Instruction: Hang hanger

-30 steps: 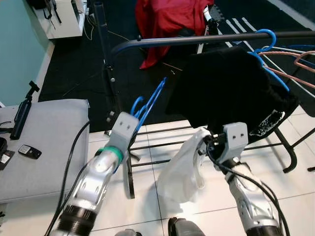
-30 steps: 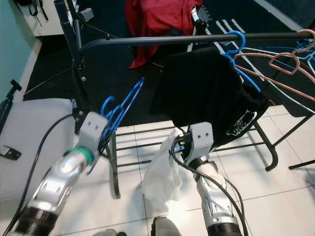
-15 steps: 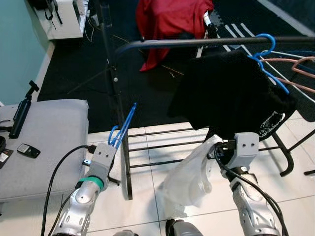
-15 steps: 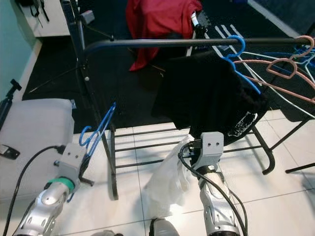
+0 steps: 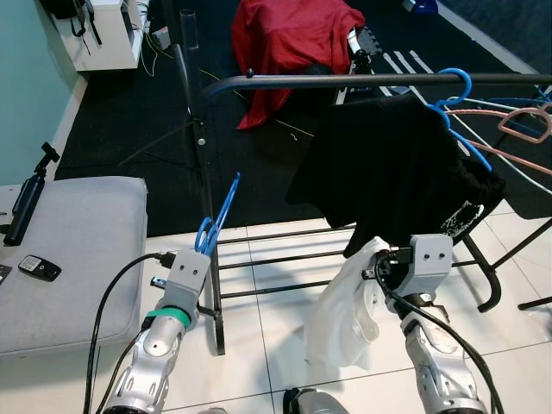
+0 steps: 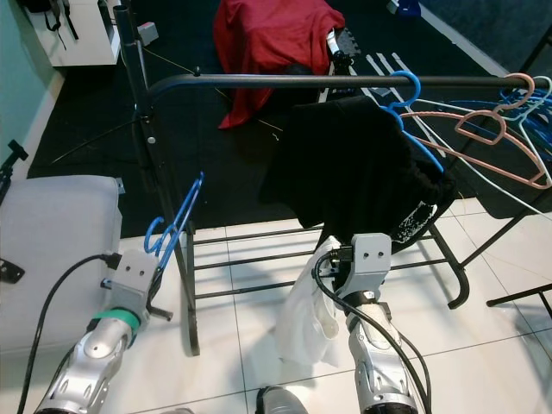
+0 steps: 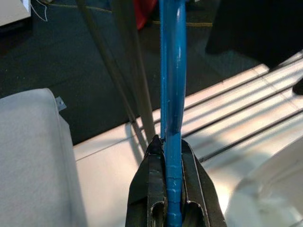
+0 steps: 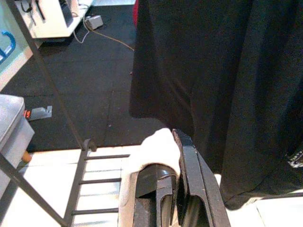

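Hanger [image 5: 217, 218]: blue, held in left hand, lower left of head views; sticks up and slightly right from the hand, hook end low by the hand, tip near the rack's left post. Not on the rail.
Left hand [image 7: 172, 156]: fingers [image 7: 150, 172] clamped tight on both sides of the hanger's blue bar, no gap. Arm low, lower left of frame, in front of rack's left end.
Right hand [image 8: 177, 142]: fingers pinched shut on white cloth [image 5: 345, 310]; cloth drapes down from it, bottom centre of head views, over the tile floor [image 5: 276, 336]. Hand sits just below the black garment's hem.
Rail [image 5: 345, 82]: dark horiz. bar across upper half of frame, bends down into left post [image 5: 203, 155].
Black garment [image 5: 397, 172]: hangs from rail on 2nd blue hanger [image 5: 457, 95], centre right; white print at lower right corner.
Other hangers [image 6: 492, 129]: pink + pale ones on rail, far right, w/o clothes.
Rack base [image 5: 276, 259]: low cross bars over the tiles, behind both arms.
Red cloth [image 5: 289, 39]: bunched on dark floor, top centre, behind rail.
Grey cushion [image 5: 69, 250]: left edge, mid frame; small black device [image 5: 39, 267] on it, dark gimbal-like tool [image 5: 26, 194] at its upper left edge.
White shelf unit [image 5: 99, 30]: upper left corner, cables beside it.
Wall: teal, far left.
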{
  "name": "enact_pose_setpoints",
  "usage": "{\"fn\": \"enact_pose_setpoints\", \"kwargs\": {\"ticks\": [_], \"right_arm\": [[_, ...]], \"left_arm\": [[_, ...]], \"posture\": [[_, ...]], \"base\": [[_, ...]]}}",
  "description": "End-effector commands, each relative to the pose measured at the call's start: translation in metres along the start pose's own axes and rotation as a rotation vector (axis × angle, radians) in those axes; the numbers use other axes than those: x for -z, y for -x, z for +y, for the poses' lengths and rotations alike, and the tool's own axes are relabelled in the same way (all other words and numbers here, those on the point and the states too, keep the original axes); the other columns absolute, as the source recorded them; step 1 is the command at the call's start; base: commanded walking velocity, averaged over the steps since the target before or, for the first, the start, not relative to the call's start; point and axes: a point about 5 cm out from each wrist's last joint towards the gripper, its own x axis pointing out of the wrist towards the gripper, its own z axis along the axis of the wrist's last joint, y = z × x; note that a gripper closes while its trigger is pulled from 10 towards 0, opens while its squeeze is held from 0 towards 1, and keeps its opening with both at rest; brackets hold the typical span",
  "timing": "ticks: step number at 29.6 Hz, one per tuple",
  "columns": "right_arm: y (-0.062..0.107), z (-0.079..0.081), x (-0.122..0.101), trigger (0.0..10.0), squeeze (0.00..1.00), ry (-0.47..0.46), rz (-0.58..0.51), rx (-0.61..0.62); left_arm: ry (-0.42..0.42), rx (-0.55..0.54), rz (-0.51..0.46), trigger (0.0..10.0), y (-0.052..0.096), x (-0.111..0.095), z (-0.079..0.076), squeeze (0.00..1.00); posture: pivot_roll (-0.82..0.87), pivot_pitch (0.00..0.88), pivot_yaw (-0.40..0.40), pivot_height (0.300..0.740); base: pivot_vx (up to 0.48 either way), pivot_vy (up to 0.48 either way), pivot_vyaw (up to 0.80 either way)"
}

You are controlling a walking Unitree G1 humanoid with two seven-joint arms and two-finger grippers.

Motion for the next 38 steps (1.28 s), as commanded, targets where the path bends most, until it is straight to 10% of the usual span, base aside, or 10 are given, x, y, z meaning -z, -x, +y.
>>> {"fn": "enact_pose_setpoints", "kwargs": {"ticks": [1, 38], "right_arm": [[-0.002, 0.002, -0.004, 10.0, 0.0, 0.012, -0.033, 0.004], [-0.008, -0.005, -0.027, 10.0, 0.0, 0.175, -0.16, 0.076]], "left_arm": [[0.02, -0.005, -0.011, 10.0, 0.0, -0.005, -0.001, 0.0], [-0.004, 0.031, -0.095, 10.0, -0.01, -0.025, -0.005, 0.0]], "posture": [[-0.09, 0.0, 0.001, 0.74], [-0.1, 0.0, 0.022, 0.74]], "base": [[0.0, 0.0, 0.0], [0.0, 0.0, -0.48]]}}
